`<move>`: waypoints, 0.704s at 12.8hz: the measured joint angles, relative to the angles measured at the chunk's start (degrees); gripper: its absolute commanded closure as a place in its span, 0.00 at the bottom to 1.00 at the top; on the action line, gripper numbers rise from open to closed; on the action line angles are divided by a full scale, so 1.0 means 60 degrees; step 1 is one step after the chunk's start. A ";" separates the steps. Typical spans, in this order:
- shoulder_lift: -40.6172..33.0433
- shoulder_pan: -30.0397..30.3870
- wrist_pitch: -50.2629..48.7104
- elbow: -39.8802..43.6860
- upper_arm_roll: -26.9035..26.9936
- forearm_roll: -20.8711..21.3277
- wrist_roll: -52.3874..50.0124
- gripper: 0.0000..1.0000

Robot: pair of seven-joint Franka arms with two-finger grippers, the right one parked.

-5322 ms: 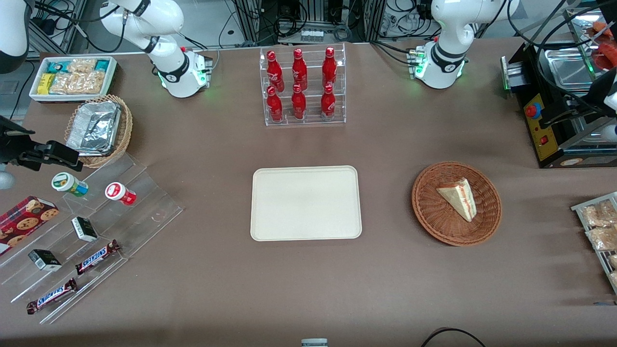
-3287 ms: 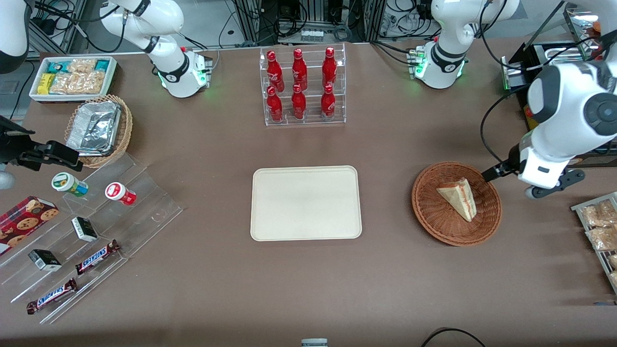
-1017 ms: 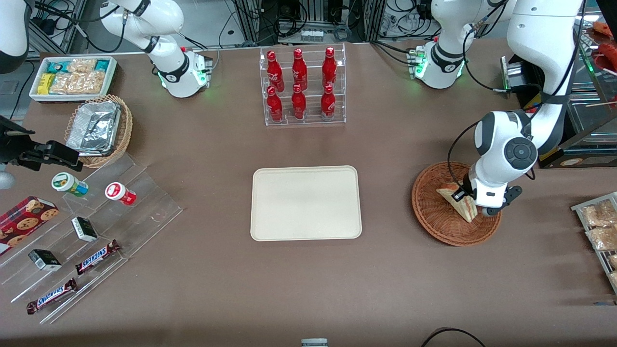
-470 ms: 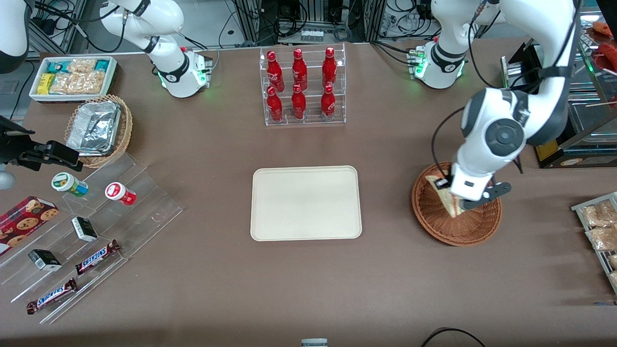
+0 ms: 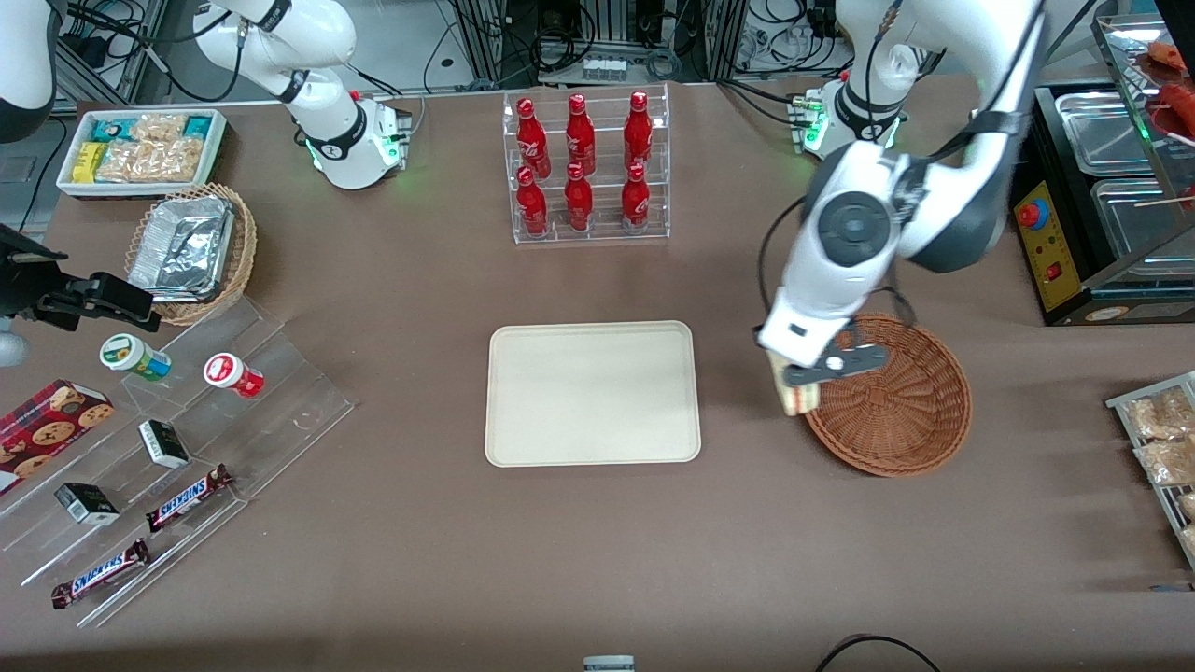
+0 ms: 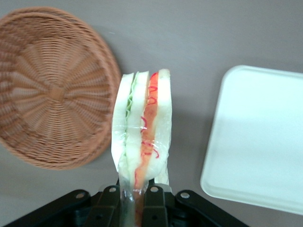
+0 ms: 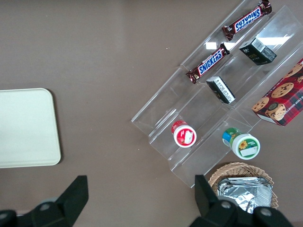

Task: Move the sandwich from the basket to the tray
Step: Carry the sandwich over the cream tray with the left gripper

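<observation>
My gripper (image 5: 801,378) is shut on the sandwich (image 5: 800,396), a wrapped wedge of white bread with red and green layers (image 6: 142,127). It hangs in the air over the brown table, between the tray (image 5: 592,393) and the rim of the reddish-brown basket (image 5: 887,397). The basket (image 6: 52,90) holds nothing now. The cream tray (image 6: 258,142) lies flat with nothing on it. The black fingers (image 6: 154,203) pinch the narrow end of the wedge.
A clear rack of red bottles (image 5: 585,168) stands farther from the front camera than the tray. Toward the parked arm's end lie a clear stepped stand with snack bars (image 5: 168,448), a foil-filled tan basket (image 5: 193,247) and a white snack bin (image 5: 140,149). A black machine (image 5: 1083,233) stands near the basket.
My gripper came down on the sandwich in the basket, shut on it and lifted it. In the last half second it carried it out over the basket's rim toward the tray.
</observation>
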 measured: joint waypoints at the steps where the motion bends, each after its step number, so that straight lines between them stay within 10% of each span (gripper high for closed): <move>1: 0.0314 -0.0324 0.0016 0.0274 -0.0005 0.0000 -0.0002 1.00; 9: 0.3527 -0.2385 0.0666 0.2738 -0.0003 0.0003 -0.0367 1.00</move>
